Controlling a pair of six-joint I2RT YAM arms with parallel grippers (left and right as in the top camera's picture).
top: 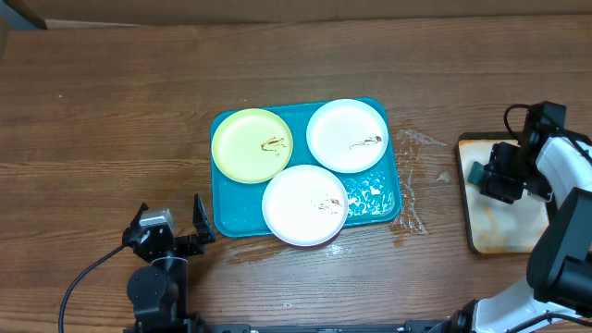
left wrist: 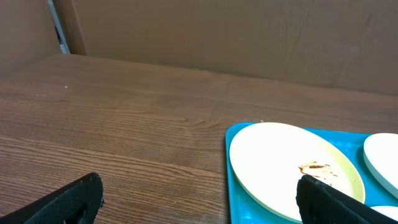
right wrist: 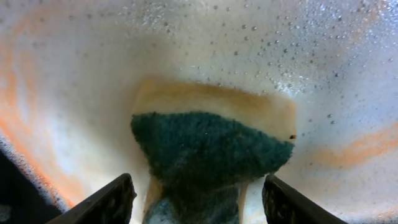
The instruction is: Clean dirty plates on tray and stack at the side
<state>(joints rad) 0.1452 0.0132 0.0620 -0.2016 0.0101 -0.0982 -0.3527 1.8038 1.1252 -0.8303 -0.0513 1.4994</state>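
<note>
Three plates lie on the teal tray (top: 375, 199): a pale yellow-green one (top: 252, 145) at the far left, a white one (top: 347, 135) at the far right and a white one (top: 305, 204) in front, each with a small brown smear. My left gripper (top: 171, 217) is open and empty over the table, in front and left of the tray. In the left wrist view it (left wrist: 199, 199) faces the yellow-green plate (left wrist: 280, 162) and the tray rim (left wrist: 236, 186). My right gripper (top: 483, 176) is open around a green-and-yellow sponge (right wrist: 211, 149), its fingers (right wrist: 196, 199) apart from the sponge's sides.
A smaller dark-rimmed tray (top: 499, 231) with foamy whitish-orange water (right wrist: 74, 74) stands at the right, holding the sponge. Water drops lie on the table right of the teal tray (top: 416, 176). A brown cardboard wall (left wrist: 249, 31) runs along the table's far edge.
</note>
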